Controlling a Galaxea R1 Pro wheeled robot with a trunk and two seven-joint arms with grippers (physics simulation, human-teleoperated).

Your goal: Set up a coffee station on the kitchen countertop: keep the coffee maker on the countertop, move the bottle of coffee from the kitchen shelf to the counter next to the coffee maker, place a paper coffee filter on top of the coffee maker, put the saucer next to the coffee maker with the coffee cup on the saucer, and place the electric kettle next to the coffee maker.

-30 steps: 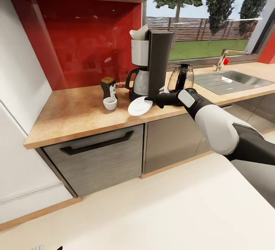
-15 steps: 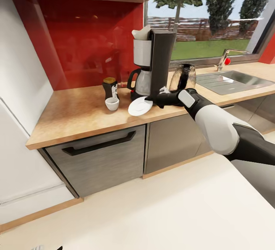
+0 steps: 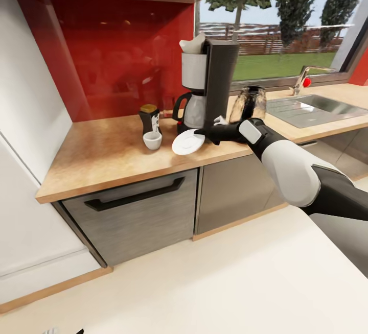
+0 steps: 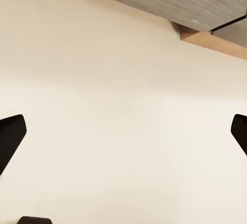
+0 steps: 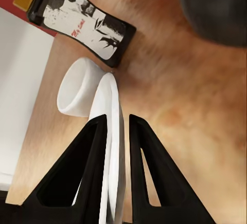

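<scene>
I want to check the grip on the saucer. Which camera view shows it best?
The right wrist view: the saucer stands edge-on between the two fingers of the right gripper, which is shut on its rim. The head view shows the whole saucer, but the grip is small there. The left wrist view looks at the floor.

Head high; wrists close, downward

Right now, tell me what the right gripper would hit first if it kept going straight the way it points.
Probably the cup. The right gripper, shut on the saucer, points across the counter at it, with the coffee bottle just beyond. Depth is unclear; the saucer's rim would get there first.
</scene>
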